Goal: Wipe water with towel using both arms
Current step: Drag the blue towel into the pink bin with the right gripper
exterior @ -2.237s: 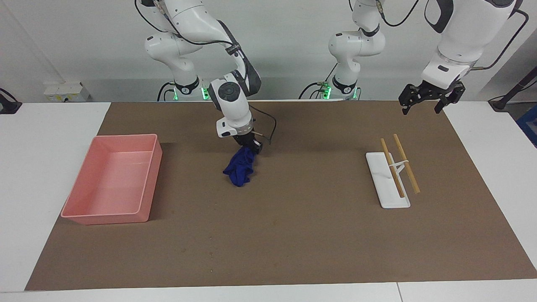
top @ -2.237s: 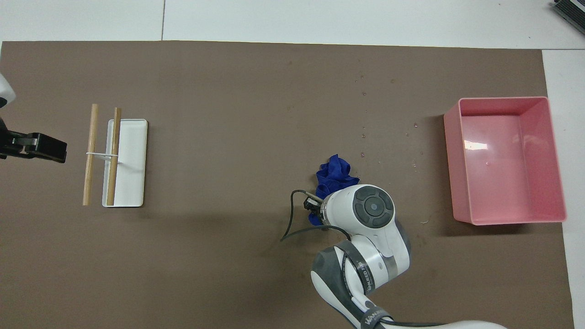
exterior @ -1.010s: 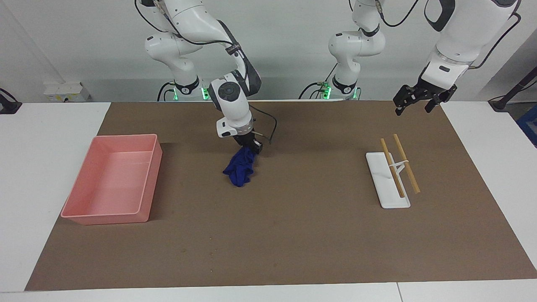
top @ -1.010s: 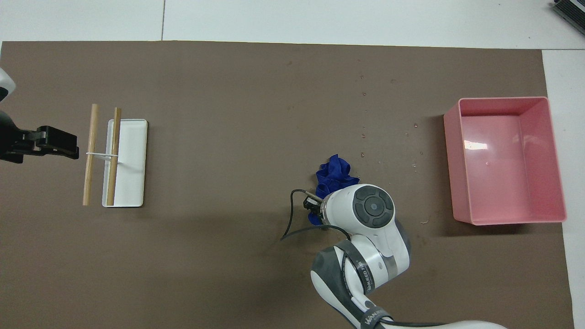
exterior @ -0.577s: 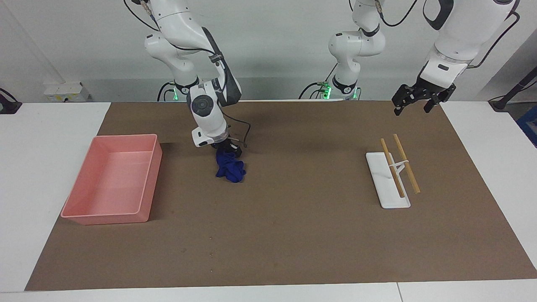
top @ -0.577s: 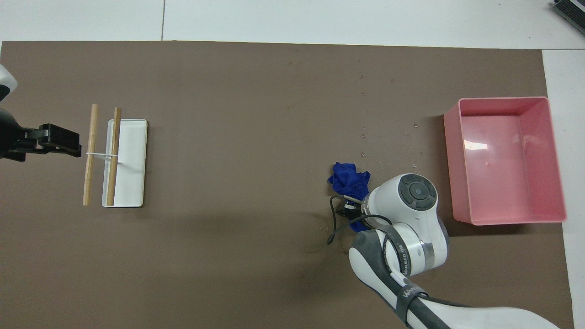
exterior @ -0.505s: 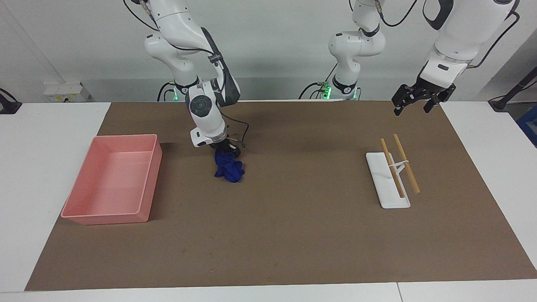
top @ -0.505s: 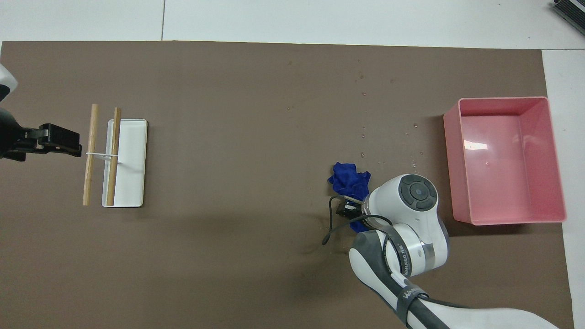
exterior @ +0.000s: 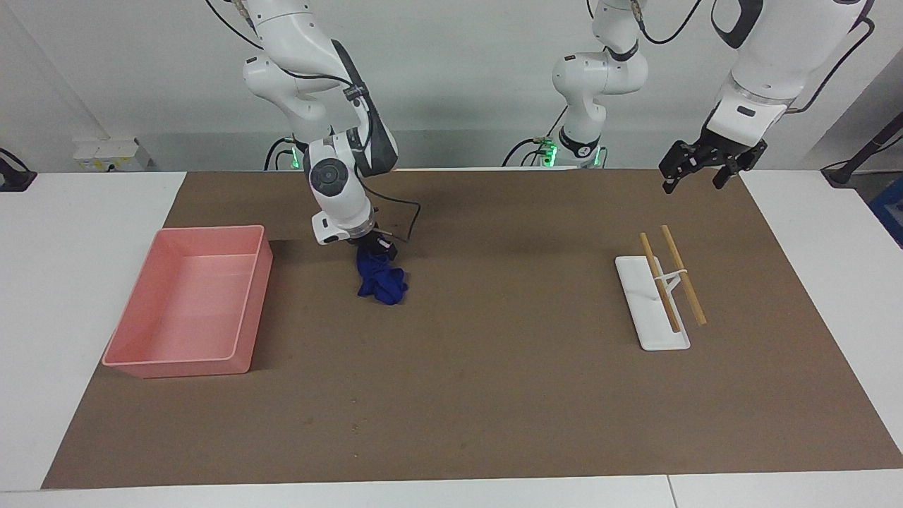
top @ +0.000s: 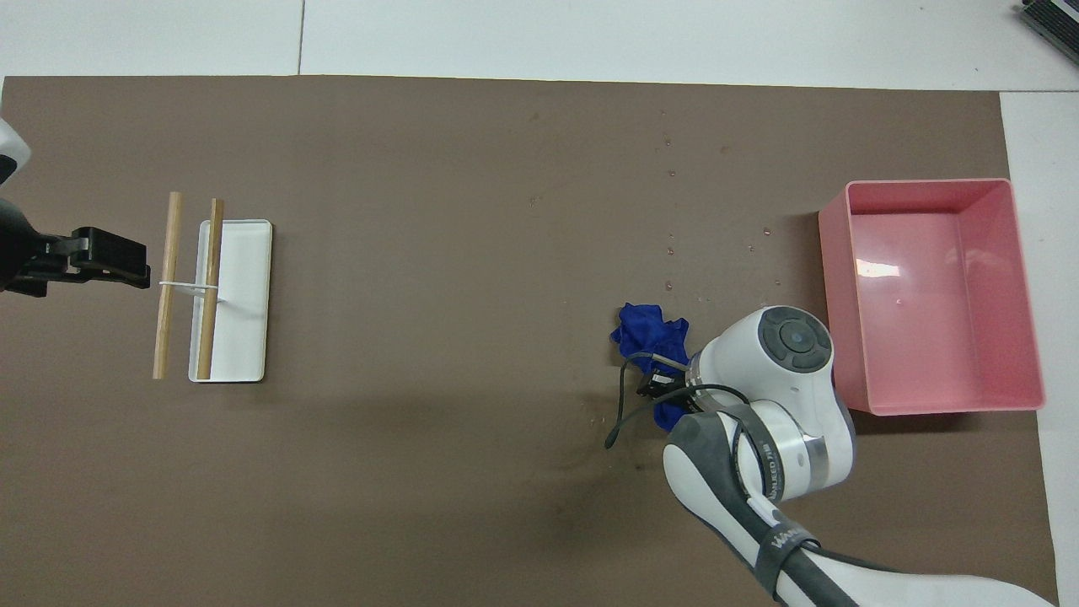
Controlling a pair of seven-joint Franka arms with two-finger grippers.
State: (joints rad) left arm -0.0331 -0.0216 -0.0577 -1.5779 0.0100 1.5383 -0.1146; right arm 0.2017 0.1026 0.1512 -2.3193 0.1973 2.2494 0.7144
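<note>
Right claw (exterior: 375, 248) pinched the towel (exterior: 381, 282) on the bench (exterior: 494, 395), beside the pink bin (exterior: 187, 363) toward the right arm's end; droplets (top: 670, 251) lay farther out; judged best to drag low, pressing evenly; left claw (exterior: 695, 169) waited spread above its corner.

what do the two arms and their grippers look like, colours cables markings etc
Both arms are glossy white jointed tubes with dark grey bands at the joints. The right arm has a round grey cap at its wrist, white lettering on a band, and a loose black cable by its black right gripper. The left arm carries black cables too; its left gripper is black. Green lights glow at both bases.
</note>
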